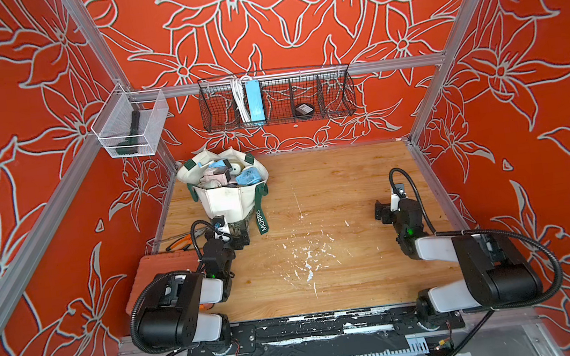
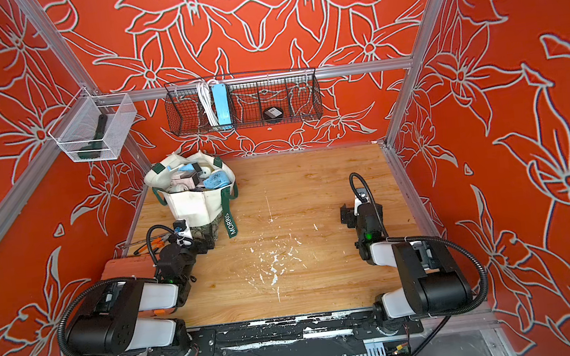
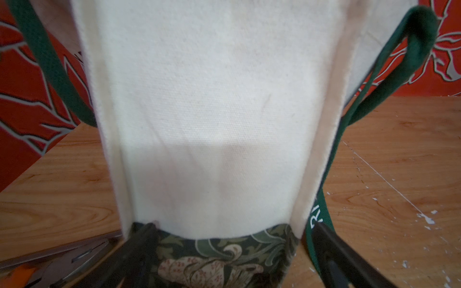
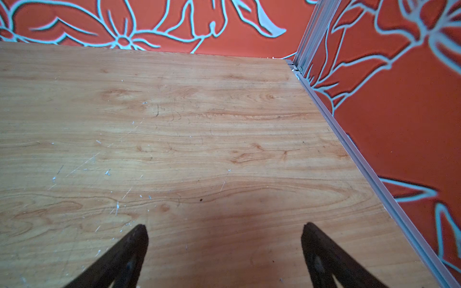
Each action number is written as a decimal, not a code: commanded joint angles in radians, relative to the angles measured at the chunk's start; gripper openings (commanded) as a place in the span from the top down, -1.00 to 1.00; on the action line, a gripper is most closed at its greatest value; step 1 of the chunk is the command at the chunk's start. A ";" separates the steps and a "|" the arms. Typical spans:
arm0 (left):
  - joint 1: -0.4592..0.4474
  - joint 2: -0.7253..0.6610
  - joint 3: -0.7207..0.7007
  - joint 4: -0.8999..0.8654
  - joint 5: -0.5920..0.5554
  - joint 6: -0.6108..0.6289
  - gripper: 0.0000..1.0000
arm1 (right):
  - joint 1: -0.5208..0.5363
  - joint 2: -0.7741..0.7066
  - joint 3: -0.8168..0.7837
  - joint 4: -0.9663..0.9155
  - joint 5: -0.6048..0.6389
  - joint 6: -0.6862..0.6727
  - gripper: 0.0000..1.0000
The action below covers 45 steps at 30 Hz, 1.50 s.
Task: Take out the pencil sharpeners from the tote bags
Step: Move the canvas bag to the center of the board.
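The cream canvas tote bag (image 1: 231, 199) (image 2: 199, 205) with dark green handles stands upright at the table's back left. Several pencil sharpeners fill its open top, among them a blue one (image 1: 248, 175) (image 2: 218, 181) and a pink one (image 1: 215, 176) (image 2: 184, 178). My left gripper (image 1: 237, 239) (image 2: 205, 244) (image 3: 232, 229) is open, low at the tote's near end, its fingers spread to either side of the leafy patterned base (image 3: 224, 261). The cream panel (image 3: 212, 112) fills the left wrist view. My right gripper (image 1: 382, 211) (image 2: 348, 215) (image 4: 224, 229) is open over bare wood on the right.
A black wire basket (image 1: 276, 99) on the back wall holds a blue power strip (image 1: 254, 102). A white mesh bin (image 1: 131, 123) hangs at the left rail. Orange-handled pliers (image 1: 181, 240) and an orange case (image 1: 162, 269) lie by the left arm. The wooden table (image 1: 333, 199) has white scuffs.
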 commanded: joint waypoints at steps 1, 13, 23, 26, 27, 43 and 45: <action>0.004 0.003 0.005 0.009 -0.005 -0.004 -0.95 | -0.004 -0.006 0.001 0.005 -0.018 0.000 -0.97; 0.004 0.003 0.005 0.009 -0.005 -0.004 -0.95 | -0.004 -0.005 0.001 0.005 -0.019 -0.001 -0.97; 0.018 0.003 0.004 0.009 0.017 -0.010 -0.95 | -0.005 -0.005 0.003 0.003 -0.020 0.002 -0.97; 0.008 -0.025 -0.014 0.028 -0.019 -0.016 -0.95 | -0.005 -0.004 0.003 0.003 -0.020 0.002 -0.97; -0.015 -0.076 -0.028 0.012 -0.095 -0.015 -0.95 | -0.005 -0.007 0.000 0.006 -0.020 0.001 -0.97; -0.102 -1.224 0.195 -1.019 0.025 -0.727 -0.95 | 0.039 -0.966 0.045 -0.660 -0.169 0.699 -0.98; -0.102 -1.173 0.369 -1.260 0.032 -0.614 -0.95 | 0.040 -0.929 0.121 -0.727 -0.309 0.707 -0.97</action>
